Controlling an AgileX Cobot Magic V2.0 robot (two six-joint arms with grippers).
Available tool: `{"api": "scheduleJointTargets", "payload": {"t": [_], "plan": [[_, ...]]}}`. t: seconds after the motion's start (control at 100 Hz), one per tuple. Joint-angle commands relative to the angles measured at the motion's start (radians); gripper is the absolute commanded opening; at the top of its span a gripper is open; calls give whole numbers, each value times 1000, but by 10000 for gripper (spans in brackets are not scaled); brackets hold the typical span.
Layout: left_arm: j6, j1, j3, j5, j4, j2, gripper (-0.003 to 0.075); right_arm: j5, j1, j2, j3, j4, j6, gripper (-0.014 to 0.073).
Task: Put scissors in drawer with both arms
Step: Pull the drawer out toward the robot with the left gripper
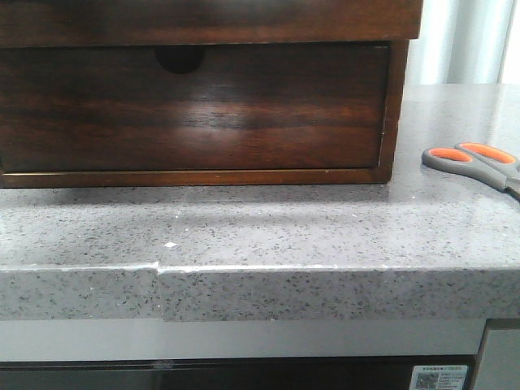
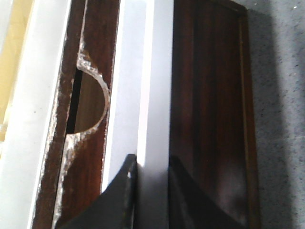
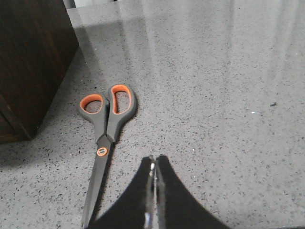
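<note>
We take the wooden cabinet (image 1: pixel 203 89) as our landmark. The speckled grey counter (image 1: pixel 268 236) is the largest thing we see; it carries the cabinet and runs out in front of it and to its right. The cabinet is dark brown and glossy, and its front in the front view is filled by a drawer (image 1: pixel 191 110) with a small half-round finger notch (image 1: pixel 179 57) at its top edge. This drawer is closed, so we cannot see what it holds. Below the counter edge, far right of the cabinet, sits a small white label (image 1: pixel 439 379) with a printed code; its writing is too small for us to read.

In the left wrist view we see the top of the cabinet, with a half-round cut-out (image 2: pixel 90 102) in a brown edge and pale strips beside it. We cannot tell whether any drawer there is open. The left gripper (image 2: pixel 151 167) hangs just over that cabinet top, its fingers closed on one of the pale strips.

The scissors (image 3: pixel 106 136) lie flat on the counter to the right of the cabinet, clear of its side. Their long axis runs with the orange-lined loops toward the cabinet's side and the closed blades away from it. The right gripper (image 3: pixel 154 164) hovers above the counter just beside the blades, clenched with its fingers together and empty.
</note>
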Motion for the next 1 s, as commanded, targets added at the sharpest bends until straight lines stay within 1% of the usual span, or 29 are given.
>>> {"api": "scheduleJointTargets", "payload": {"t": [0.0,0.14,0.29,0.45,0.62,0.77,0.86,0.99], "plan": [[-34,-10,-15,-66,-44,-65,-22,-71,1,18,-37,-3,-5,-69],[-34,-10,35,-101,-44,-134,-22,-71,1,18,-37,-3,-5,-69],[-34,-12,69,-207,-44,-198,-22,-71,1,18,-37,-3,-5,-69],[-54,-40,76,-233,-44,-220,-22,-71,1,18,-37,-3,-5,-69],[-57,-100,76,-233,-46,-215,-22,-71,1,18,-37,-3,-5,-69],[-57,-181,76,-223,-75,-214,-22,-71,1,18,-37,-3,-5,-69],[-57,-223,76,-190,-78,-214,-22,-71,1,18,-37,-3,-5,-69],[-57,-272,76,-109,-80,-214,-22,-71,1,18,-37,-3,-5,-69]]}}
